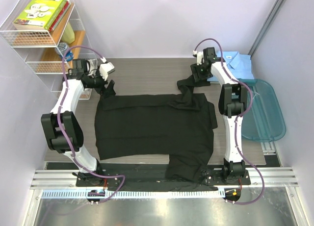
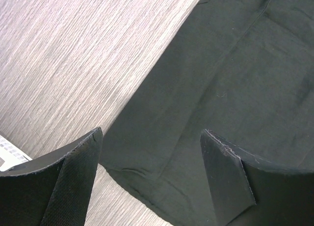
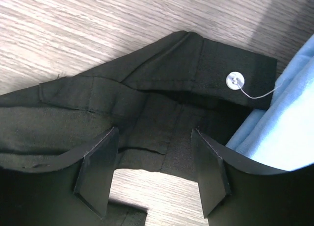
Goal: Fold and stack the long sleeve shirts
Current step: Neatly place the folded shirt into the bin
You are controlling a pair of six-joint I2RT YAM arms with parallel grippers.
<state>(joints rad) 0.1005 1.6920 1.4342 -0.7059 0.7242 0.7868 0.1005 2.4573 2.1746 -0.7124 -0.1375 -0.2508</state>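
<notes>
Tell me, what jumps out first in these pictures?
A big black shirt lies spread across the middle of the table, with both robot jaws open over its far corners. A folded light blue shirt sits at the far right, beside a teal tub.

A black shirt lies spread flat across the middle of the frame, one part trailing over the lower edge of the table. The left gripper sits at its upper-left corner, the right gripper at its upper-right sleeve end — beside a folded light blue shirt at upper right. A teal tub lies at the right edge.
</notes>
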